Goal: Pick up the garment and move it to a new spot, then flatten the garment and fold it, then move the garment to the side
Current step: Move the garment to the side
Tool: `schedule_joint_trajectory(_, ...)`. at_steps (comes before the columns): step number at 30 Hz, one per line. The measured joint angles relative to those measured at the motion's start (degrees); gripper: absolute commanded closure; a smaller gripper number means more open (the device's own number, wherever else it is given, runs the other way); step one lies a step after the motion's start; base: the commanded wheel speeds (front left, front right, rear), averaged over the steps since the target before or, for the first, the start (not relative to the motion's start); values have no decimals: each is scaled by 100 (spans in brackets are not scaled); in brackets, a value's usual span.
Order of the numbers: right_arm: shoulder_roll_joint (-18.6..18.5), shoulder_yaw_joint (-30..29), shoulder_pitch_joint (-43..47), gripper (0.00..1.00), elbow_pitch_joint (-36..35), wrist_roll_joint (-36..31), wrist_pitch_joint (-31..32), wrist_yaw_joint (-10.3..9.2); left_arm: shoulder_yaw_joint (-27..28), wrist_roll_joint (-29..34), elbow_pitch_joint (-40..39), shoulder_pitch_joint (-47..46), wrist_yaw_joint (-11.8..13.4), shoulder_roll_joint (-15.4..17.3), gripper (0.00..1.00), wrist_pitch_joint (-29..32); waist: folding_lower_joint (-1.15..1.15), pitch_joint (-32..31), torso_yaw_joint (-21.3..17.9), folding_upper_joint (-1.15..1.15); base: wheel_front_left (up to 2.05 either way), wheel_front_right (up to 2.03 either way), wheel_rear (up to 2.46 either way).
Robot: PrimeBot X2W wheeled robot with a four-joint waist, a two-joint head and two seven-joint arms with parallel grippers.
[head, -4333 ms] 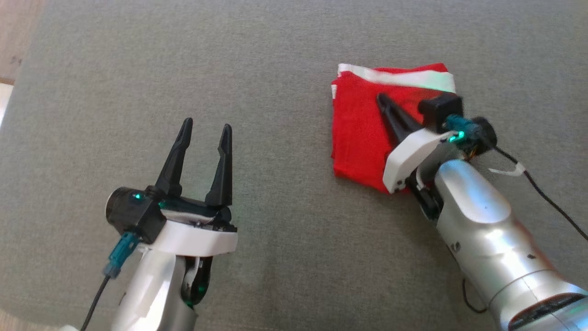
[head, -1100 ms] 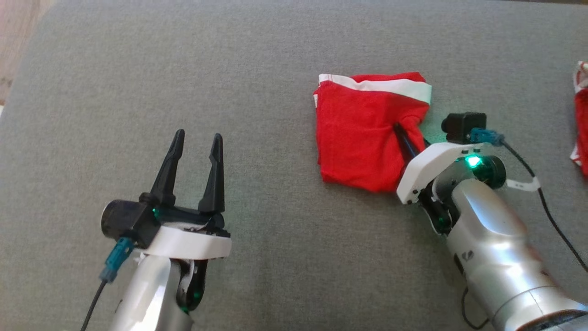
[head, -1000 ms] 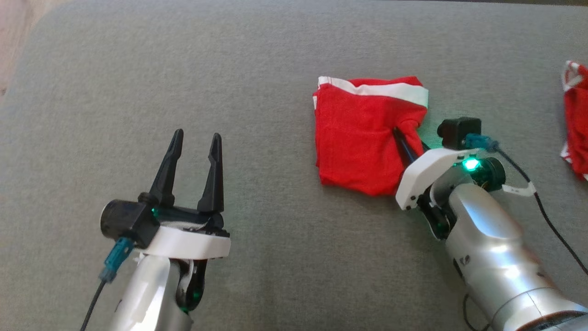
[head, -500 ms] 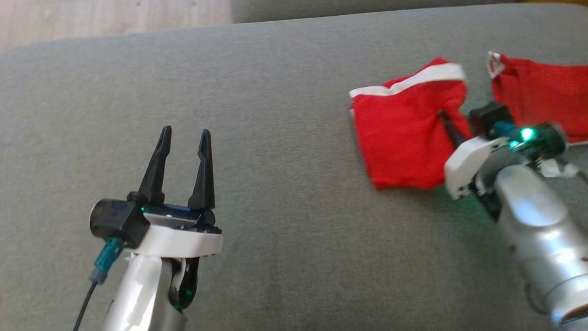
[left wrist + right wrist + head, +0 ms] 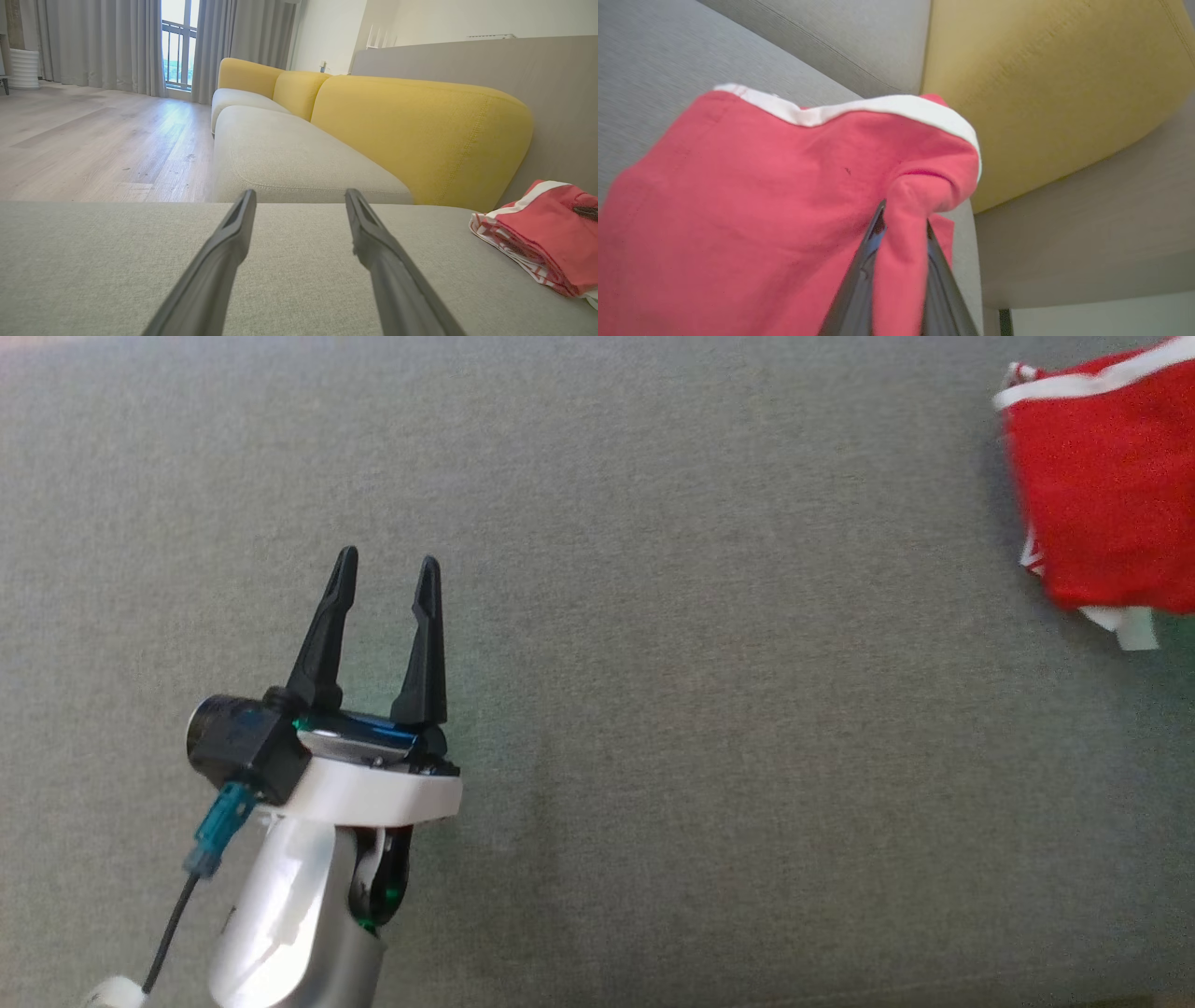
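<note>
Garment-to-the-side step, by my reading: the red garment (image 5: 761,196) already looks folded into a squarish packet, white band (image 5: 878,105) along its top edge.

- Right gripper (image 5: 903,217): jaws clamped together on a bunched pinch of red fabric near one corner. The rest of the packet spreads away from the pinch.
- Left gripper (image 5: 388,567): fingers apart, holding nothing, hovering over bare grey seat cushion (image 5: 700,709), well apart from the garment.
- Location: head view puts the garment at the far right edge of the cushion, near the yellow backrest (image 5: 411,126). It is cropped there, so I can't rule out a second red piece lying under it.

Next move, as I judge it: lower the packet flat onto the cushion at the side, then part the right jaws. A one-corner pinch lets the layers sag, so a low, gentle set-down should keep the fold together.
</note>
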Motion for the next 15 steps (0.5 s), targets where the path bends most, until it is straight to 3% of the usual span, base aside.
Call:
schedule_joint_trajectory(5,-485,-486,13,100,-2,98,70,0,-82,-65,5,-87,-4,0,0,-1,0,240,125,0,0,0,0)
schedule_joint_trajectory(15,-528,-1110,69,100,-8,-154,220,0,-91,-98,31,-379,-5,-3,0,-1,0,675,365,0,0,0,0)
